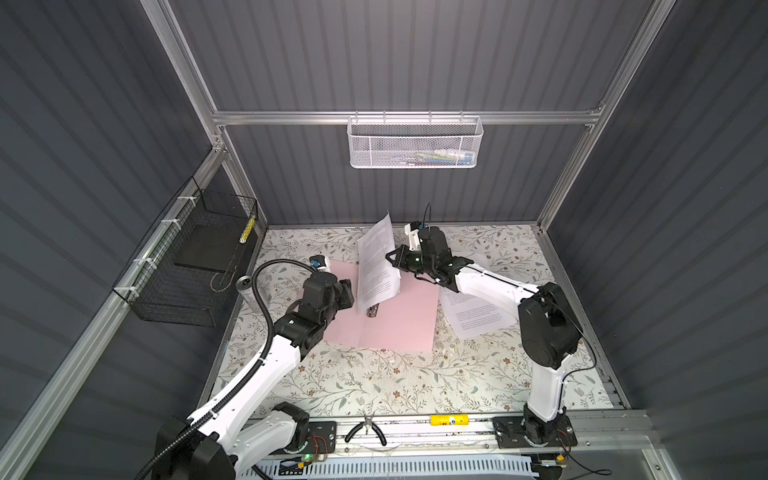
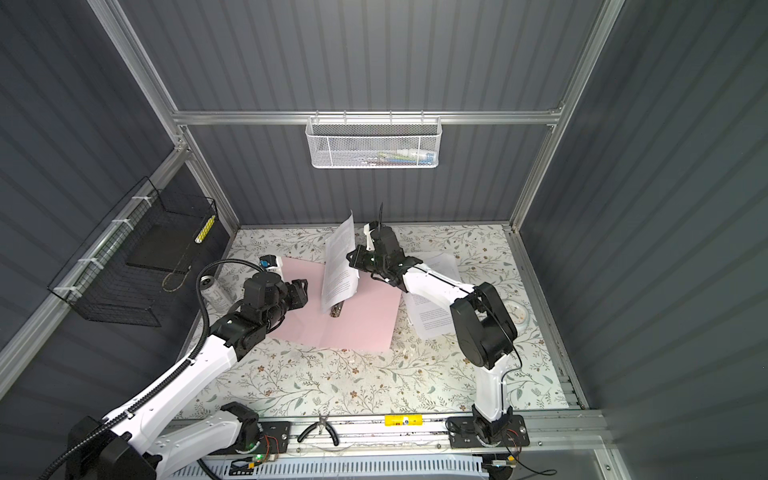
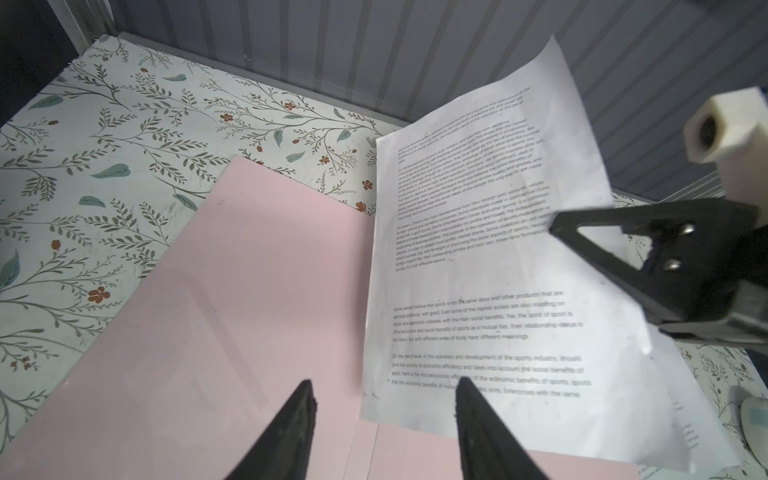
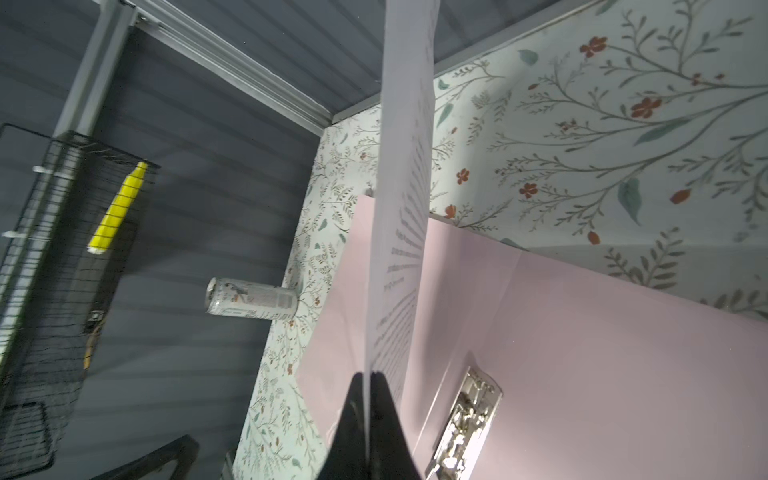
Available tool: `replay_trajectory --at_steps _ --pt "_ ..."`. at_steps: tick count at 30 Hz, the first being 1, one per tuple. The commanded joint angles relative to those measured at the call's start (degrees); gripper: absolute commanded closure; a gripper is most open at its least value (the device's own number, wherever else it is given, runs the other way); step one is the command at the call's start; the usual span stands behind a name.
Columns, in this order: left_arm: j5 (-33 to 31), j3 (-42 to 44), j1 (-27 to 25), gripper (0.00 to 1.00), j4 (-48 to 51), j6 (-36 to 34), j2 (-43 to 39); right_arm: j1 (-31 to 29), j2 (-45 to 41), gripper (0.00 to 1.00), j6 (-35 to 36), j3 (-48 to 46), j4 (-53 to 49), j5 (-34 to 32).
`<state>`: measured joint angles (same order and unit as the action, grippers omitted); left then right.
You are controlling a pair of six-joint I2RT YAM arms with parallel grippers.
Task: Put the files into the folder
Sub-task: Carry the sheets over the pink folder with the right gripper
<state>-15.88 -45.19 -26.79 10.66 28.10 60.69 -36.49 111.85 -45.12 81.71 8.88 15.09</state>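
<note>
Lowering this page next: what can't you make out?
The silver metal clip on the pale pink folder is partly covered by the held white printed paper sheet in both top views.
The loose white printed sheets lie partly under the right arm there too; count unclear.
In both top views the white wire-mesh basket blurs its contents.
Printed text: too blurred to read.
</note>
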Motion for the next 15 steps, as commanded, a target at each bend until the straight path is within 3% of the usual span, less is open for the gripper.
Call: replay_trajectory --at_steps 1,4,15 --pt "0.3 1.3 0.2 0.45 -0.9 0.8 0.5 -3.1 0.7 1.0 2.9 -2.8 4.1 -9.0" --pt "1.4 1.1 0.2 0.45 -0.8 1.3 1.3 -4.7 1.4 1.0 5.8 -3.6 5.5 -12.8" --pt "1.6 2.0 0.2 0.47 -0.8 2.9 1.6 -7.5 4.7 1.0 3.3 -6.5 10.1 -15.1"
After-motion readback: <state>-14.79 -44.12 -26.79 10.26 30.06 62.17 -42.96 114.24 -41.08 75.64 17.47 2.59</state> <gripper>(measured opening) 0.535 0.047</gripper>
